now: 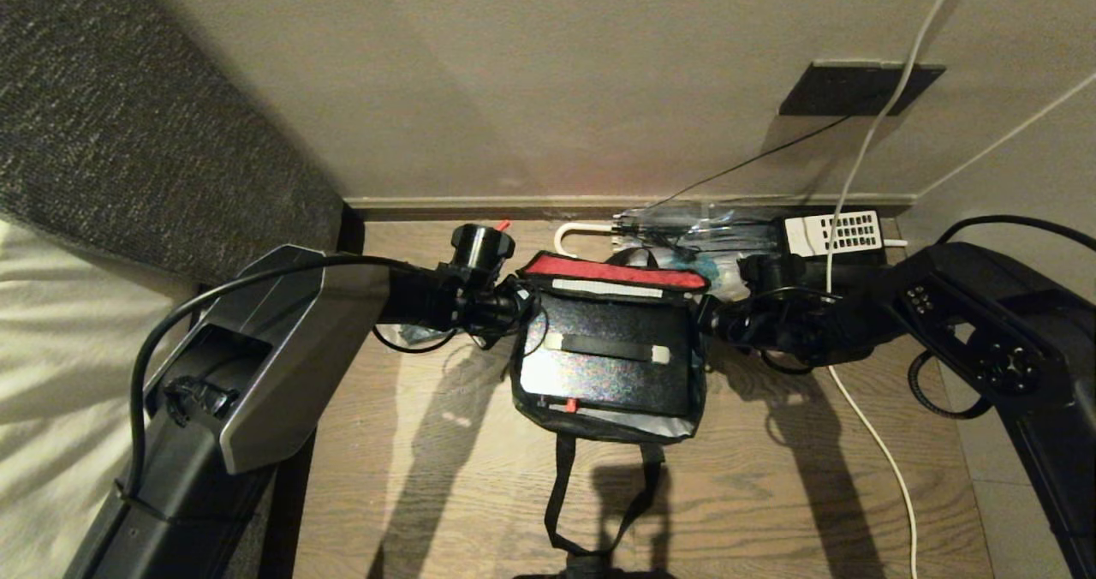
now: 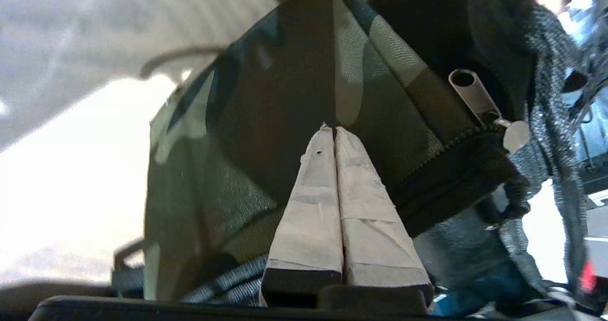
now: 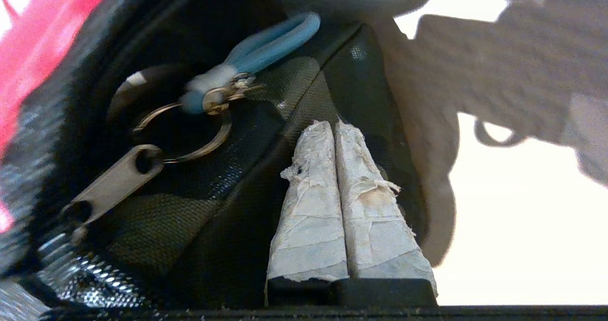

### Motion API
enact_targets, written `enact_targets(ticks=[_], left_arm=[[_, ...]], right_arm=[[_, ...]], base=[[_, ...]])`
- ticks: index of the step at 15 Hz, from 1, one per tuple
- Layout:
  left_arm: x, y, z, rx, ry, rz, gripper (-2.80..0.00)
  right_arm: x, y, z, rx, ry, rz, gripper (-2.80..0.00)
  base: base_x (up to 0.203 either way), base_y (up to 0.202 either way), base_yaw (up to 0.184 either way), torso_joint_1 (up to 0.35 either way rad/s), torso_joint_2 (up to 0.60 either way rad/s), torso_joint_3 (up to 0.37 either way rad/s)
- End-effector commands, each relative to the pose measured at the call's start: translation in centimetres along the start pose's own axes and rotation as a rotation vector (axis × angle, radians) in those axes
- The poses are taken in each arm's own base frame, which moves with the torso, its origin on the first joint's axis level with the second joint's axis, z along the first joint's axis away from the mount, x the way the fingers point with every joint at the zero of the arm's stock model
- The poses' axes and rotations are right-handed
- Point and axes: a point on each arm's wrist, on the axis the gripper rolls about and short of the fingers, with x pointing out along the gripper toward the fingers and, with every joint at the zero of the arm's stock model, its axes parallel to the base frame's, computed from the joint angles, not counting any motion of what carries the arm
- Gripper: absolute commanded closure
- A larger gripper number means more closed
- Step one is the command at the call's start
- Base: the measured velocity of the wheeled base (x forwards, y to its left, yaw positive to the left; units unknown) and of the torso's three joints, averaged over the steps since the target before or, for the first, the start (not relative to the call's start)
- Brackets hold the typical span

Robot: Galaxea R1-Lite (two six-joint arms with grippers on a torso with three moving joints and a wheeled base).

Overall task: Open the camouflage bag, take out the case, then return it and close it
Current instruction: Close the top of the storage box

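Head view: the bag (image 1: 610, 425) lies open on the floor with the case (image 1: 604, 361) inside, long axis across, between the left gripper (image 1: 514, 305) and the right gripper (image 1: 715, 315); both are about equally near.

Left wrist: fingers (image 2: 316, 207) closed on a pinch of the camouflage side.

Right wrist: fingers (image 3: 313, 207) together, empty, beside the zipper pull (image 3: 111, 183).

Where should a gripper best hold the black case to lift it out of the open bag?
Probably by the strap handle across the case, coming from above: the case lies flat, face up, and the bag's walls hug its edges.
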Motion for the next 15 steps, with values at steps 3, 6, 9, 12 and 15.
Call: enact_targets(ticks=[3,6,9,12,15], left_arm=[[-1.1,-0.3,0.0,-0.046,0.025,0.028,0.0],[-1.7,-0.8,-0.9,-0.085,0.056,0.046,0.0],[-2.4,-0.2,-2.4,-0.08,0.099,0.09,0.0],[-2.0,0.9,-1.6,-0.027,0.087,0.115,0.0],[-2.6,0.6,-0.8,-0.016,0.059,0.102,0.0]], right_arm=[[-0.6,0.1,-0.9,-0.035,0.035,-0.009,0.0],[-0.7,0.2,-1.1,-0.041,0.042,-0.01,0.0],[-0.5,0.1,-1.2,-0.078,0.05,-0.013,0.0],[-0.7,-0.4,-0.6,-0.137,0.037,-0.025,0.0],[-0.7,-0.4,-0.2,-0.145,0.019,-0.02,0.0]], base=[[0.0,0.0,0.0,0.0,0.0,0.0],[0.0,0.0,0.0,0.0,0.0,0.0],[0.0,0.0,0.0,0.0,0.0,0.0],[0.0,0.0,0.0,0.0,0.0,0.0],[0.0,0.0,0.0,0.0,0.0,0.0]])
